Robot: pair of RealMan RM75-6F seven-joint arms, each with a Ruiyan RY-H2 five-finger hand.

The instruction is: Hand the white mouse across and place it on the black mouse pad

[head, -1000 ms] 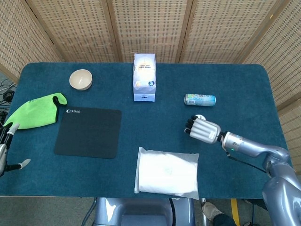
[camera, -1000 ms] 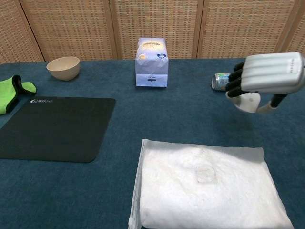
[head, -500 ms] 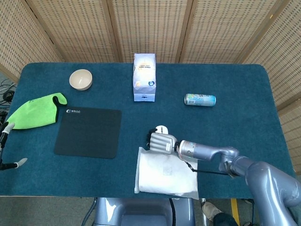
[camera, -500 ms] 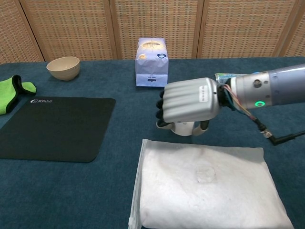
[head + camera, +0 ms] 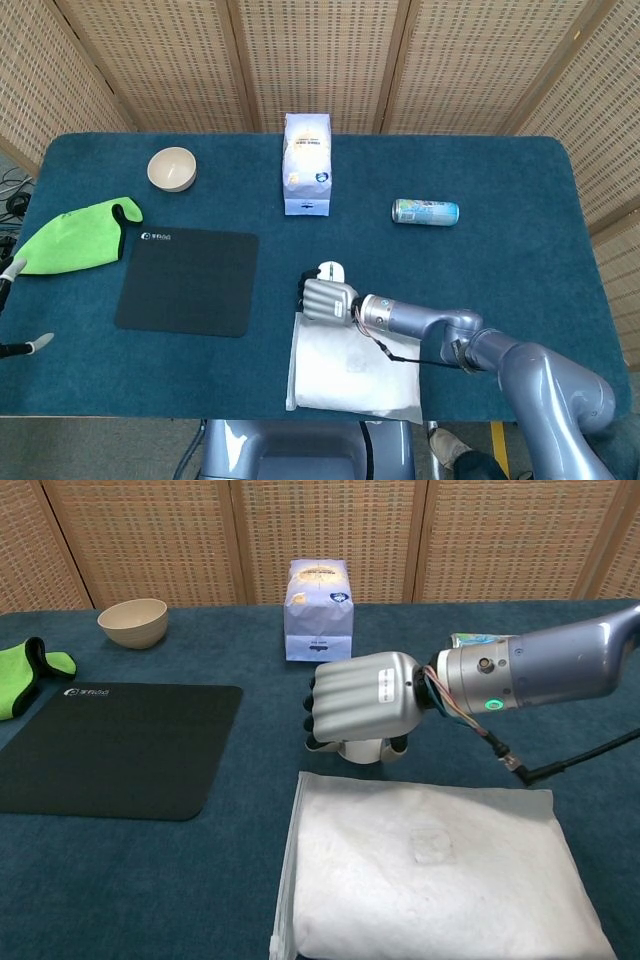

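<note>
My right hand (image 5: pixel 327 298) (image 5: pixel 362 696) grips the white mouse (image 5: pixel 331 271) (image 5: pixel 364 751), holding it low over the blue cloth just above the top edge of a white plastic bag (image 5: pixel 355 365) (image 5: pixel 435 875). Only the mouse's ends peek out from under the curled fingers. The black mouse pad (image 5: pixel 189 279) (image 5: pixel 110 748) lies flat to the left of the hand, a short gap away. At the far left edge of the head view, only fingertips of my left hand (image 5: pixel 14 306) show, spread apart and holding nothing.
A beige bowl (image 5: pixel 172 168) (image 5: pixel 133 622) and a green cloth (image 5: pixel 76 235) (image 5: pixel 28 674) sit left of and behind the pad. A tissue pack (image 5: pixel 307 163) (image 5: pixel 320 610) stands at the back centre. A can (image 5: pixel 425 211) (image 5: pixel 470 641) lies on its side at the right.
My right hand has carried the mouse leftward from near the can to the bag's top edge, closer to the pad. The left hand has slid further out of view.
</note>
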